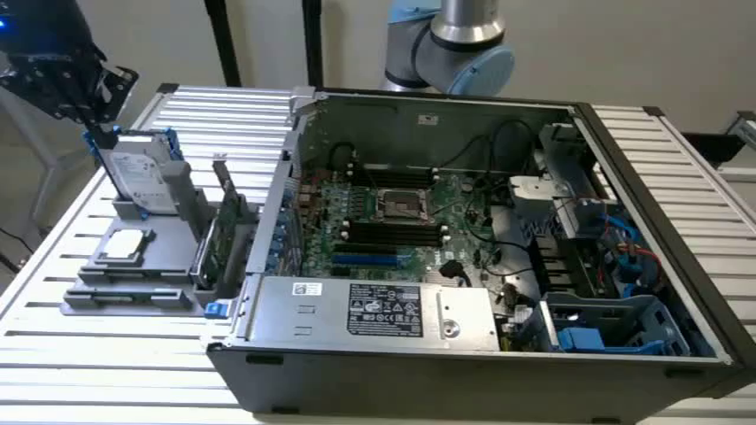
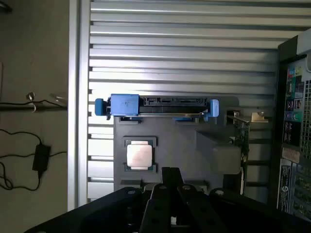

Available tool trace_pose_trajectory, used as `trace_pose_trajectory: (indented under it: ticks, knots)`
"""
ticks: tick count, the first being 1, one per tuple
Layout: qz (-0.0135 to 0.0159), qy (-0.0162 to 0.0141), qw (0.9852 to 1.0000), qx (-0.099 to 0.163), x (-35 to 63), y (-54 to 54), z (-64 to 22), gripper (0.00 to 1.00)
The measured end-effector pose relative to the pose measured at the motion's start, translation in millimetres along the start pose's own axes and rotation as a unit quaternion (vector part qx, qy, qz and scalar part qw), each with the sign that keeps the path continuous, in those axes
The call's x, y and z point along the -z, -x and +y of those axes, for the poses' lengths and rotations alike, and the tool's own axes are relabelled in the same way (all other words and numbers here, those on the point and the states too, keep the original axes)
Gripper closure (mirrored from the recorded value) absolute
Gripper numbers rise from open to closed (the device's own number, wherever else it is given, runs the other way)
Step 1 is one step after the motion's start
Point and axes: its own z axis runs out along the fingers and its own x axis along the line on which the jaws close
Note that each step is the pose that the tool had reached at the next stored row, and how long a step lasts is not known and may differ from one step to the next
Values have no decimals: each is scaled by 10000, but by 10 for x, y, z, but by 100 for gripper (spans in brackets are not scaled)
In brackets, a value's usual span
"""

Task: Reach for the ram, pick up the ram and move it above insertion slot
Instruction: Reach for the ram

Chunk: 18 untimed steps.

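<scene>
The jaws are pressed together, fingertip against fingertip. The gripper [image 1: 97, 119] hangs in the upper left of the exterior view, pointing down. Its tips are just above the top edge of the hard drive [image 1: 140, 181], which stands upright in a blue frame at the far end of a gray holder [image 1: 175, 232]. Whether the tips touch that frame cannot be told. In the wrist view the closed fingers [image 2: 170, 177] reach out over the holder toward the processor chip [image 2: 139, 155], which lies flat in its pocket.

The ram [image 1: 204, 258] sits well apart from the gripper, left of centre in the exterior view. It appears to be the low, narrow green strip standing on edge along the holder's side toward the exterior view's right. It is just beside the taller green expansion card [image 1: 234, 221], and the two overlap, so the line between them is hard to tell.

Next to the card stands the open computer case [image 1: 473, 376], filling the centre and right of the frame. Its motherboard [image 1: 455, 199] lies inside, with the long black slots [image 1: 390, 235] at mid-frame. Holder and case rest on a slatted metal table [image 1: 119, 376]. The arm [image 1: 455, 44] rises at top centre.
</scene>
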Motion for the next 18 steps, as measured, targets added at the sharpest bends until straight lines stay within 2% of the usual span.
trace_pose_trajectory:
  ticks: [14, 18]
  knots:
    - [1, 0, 10000, -1, 1, 1, -2, 89]
    - [1, 0, 10000, 0, 4, 25, -99, 89]
